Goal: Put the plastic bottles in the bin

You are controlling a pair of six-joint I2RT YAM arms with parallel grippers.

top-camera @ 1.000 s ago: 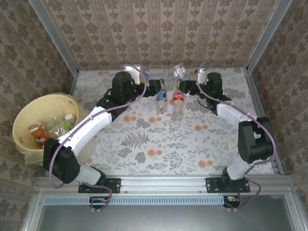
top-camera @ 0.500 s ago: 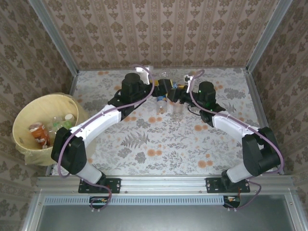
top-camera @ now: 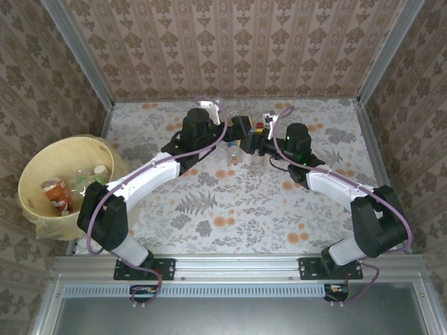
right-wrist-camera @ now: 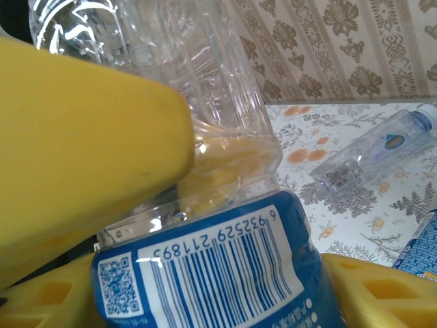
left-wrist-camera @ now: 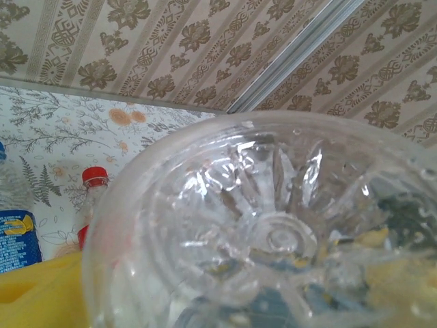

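Observation:
My right gripper (top-camera: 260,139) is shut on a clear plastic bottle with a blue barcode label (right-wrist-camera: 225,273), held above the back middle of the table. Its own yellow fingers (right-wrist-camera: 382,287) flank the label. My left gripper (top-camera: 242,132) meets it from the left, and one of its yellow fingers (right-wrist-camera: 82,137) lies against the bottle's clear part. The bottle's ribbed base (left-wrist-camera: 273,232) sits right in front of the left wrist camera. Whether the left jaws grip it is not visible. The pale yellow bin (top-camera: 28,202) stands at the left with several bottles (top-camera: 77,183) inside.
A red-capped bottle (left-wrist-camera: 92,184) and a blue-labelled one (left-wrist-camera: 17,232) stand on the floral table under the grippers. A clear bottle (right-wrist-camera: 369,160) lies on its side nearby. Patterned walls with metal rails close in the back and both sides.
Both arms have swung inward and met at the back middle. The right gripper carried its bottle leftward to the left gripper, which moved right around it.

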